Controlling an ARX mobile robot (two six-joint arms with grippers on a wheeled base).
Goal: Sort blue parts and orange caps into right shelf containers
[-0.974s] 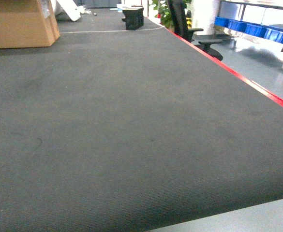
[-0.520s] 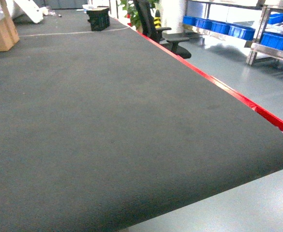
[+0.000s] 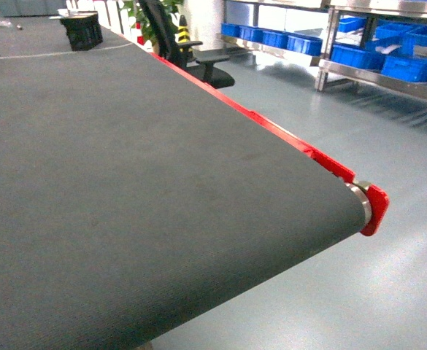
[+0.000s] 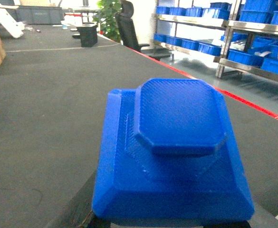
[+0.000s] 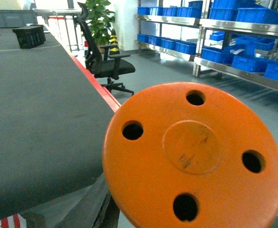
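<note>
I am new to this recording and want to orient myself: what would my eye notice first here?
The round orange cap with four holes fills the right wrist view, and a stepped blue plastic part fills the left wrist view. In the head view, a dark grey table with a red edge dominates, with blue crates on metal shelves beyond.

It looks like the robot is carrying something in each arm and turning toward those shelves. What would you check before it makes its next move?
1. Blue part in front of the left wrist camera: ok, it fills the view; the fingers holding it are hidden.
2. Orange cap in front of the right wrist camera: ok, close up; the grip itself cannot be seen.
3. Blue crates on the metal shelves: ok, in the head view at upper right.
4. Floor between the table's red edge and the shelves: ok, looks bare where it shows.
5. Office chair by the table: ok, off to the far side.
6. Which crate takes which item: cannot tell.
</note>
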